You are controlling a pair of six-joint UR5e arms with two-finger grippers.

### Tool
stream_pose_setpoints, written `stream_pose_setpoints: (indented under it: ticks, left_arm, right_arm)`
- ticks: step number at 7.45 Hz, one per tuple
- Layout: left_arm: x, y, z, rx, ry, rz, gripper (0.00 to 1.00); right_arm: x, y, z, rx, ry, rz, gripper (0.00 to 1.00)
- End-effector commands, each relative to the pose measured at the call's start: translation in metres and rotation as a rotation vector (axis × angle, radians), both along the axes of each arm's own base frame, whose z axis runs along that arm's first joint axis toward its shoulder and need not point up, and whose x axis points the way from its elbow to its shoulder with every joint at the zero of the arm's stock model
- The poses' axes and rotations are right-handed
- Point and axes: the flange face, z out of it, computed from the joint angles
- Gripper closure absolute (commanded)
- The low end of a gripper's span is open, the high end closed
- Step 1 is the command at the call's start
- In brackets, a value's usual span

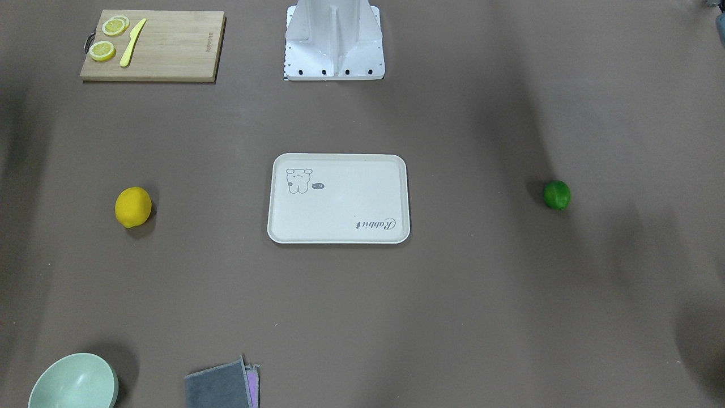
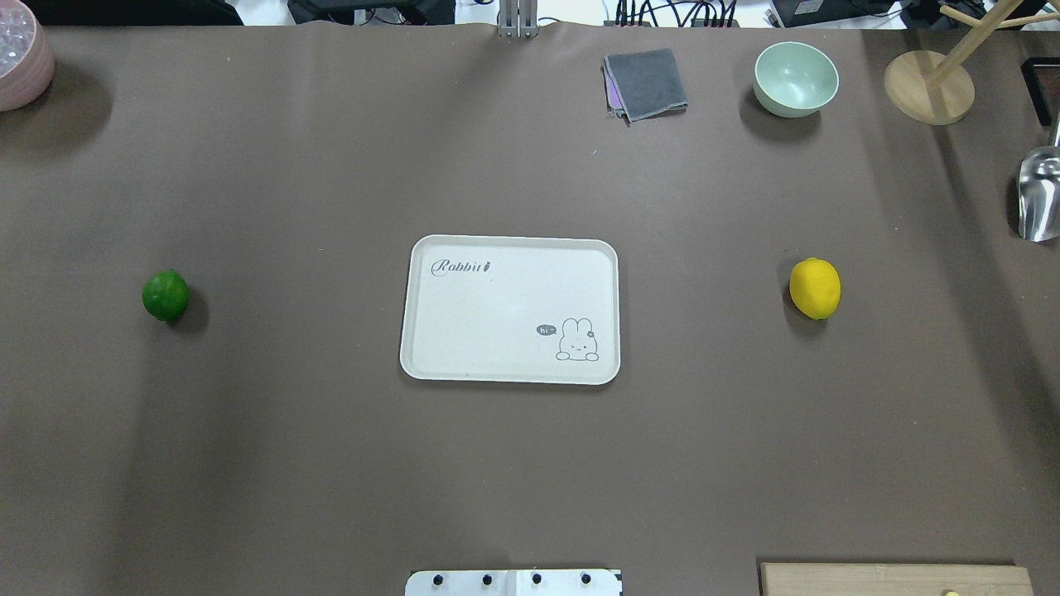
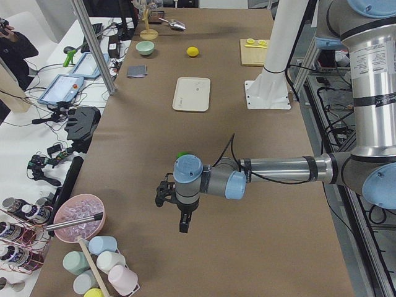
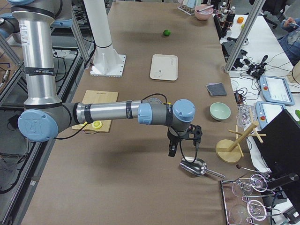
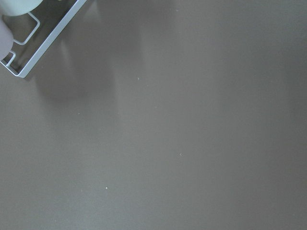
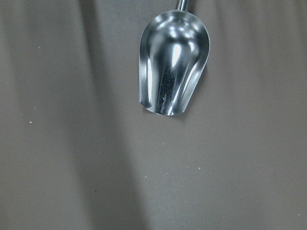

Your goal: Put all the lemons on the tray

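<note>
The bright yellow lemon [image 1: 133, 207] [image 2: 815, 288] lies on the brown table on my right side, well apart from the tray. The green lemon [image 1: 557, 194] [image 2: 166, 295] lies on my left side, also apart from it. The off-white tray [image 1: 340, 224] [image 2: 464, 331] with the rabbit drawing sits empty in the middle. My left gripper [image 3: 174, 210] hangs over the table's left end, beyond the green lemon. My right gripper [image 4: 183, 146] hangs over the right end, above a metal scoop [image 6: 172, 67]. Both show only in side views; the right one is open, but I cannot tell whether the left one is open or shut.
A wooden cutting board [image 1: 170, 51] with lemon slices [image 1: 115, 25] and a yellow knife [image 1: 132, 42] lies near the robot base [image 1: 334, 45]. A mint bowl [image 2: 795, 79], grey cloth [image 2: 646, 83], wooden stand [image 2: 927, 87] and pink bowl [image 2: 21, 58] line the far edge.
</note>
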Motion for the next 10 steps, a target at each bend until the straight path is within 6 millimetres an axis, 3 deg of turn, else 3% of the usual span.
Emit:
stream_pose_setpoints:
  ticks: [1,5,7,10]
  left_arm:
    - [-0.011,0.011,0.009,-0.012,0.021,-0.013,0.02]
    - [-0.027,0.025,0.017,0.007,0.016,-0.003,0.02]
    - [-0.027,0.025,0.016,0.009,0.016,-0.003,0.02]
    - [-0.021,0.016,0.007,0.018,0.070,0.002,0.02]
  right_arm:
    - [0.000,0.001,0.000,0.000,-0.004,-0.024,0.00]
    - [-0.003,-0.004,-0.003,-0.022,-0.025,-0.023,0.00]
    - [-0.036,-0.024,-0.025,0.012,-0.057,-0.078,0.00]
    - [-0.110,-0.066,-0.054,0.005,-0.165,-0.169,0.00]
